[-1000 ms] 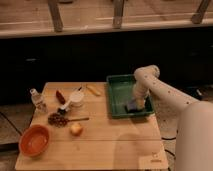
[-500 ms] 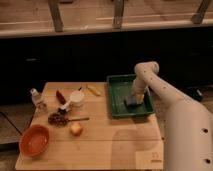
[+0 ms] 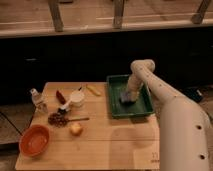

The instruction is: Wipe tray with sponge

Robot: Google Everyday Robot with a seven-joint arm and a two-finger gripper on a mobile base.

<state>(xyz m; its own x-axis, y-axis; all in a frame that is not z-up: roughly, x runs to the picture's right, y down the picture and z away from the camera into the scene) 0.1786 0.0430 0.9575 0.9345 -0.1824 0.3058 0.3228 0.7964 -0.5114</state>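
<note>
While pressing down inside tray [image 3: 116,106], right of frame centre, hand [image 3: 129,95] apparently clamping sponge [image 3: 128,98]; wiping under way. Next: dragging across tray floor.

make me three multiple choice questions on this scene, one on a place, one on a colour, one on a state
1. Where is the gripper?
A. over the bowl
B. down inside the tray
C. off the table's left edge

2. What colour is the tray?
A. green
B. orange
C. white

3. How does the bowl stand?
A. tipped on its side
B. stacked in the tray
C. upright on the table

Answers:
1. B: the arm reaches down into the tray at the table's right side, with the sponge at its tip.
2. A: its rim and floor are green; the orange thing is the bowl.
3. C: its open mouth faces up, at the table's front left corner, far from the tray.
</note>
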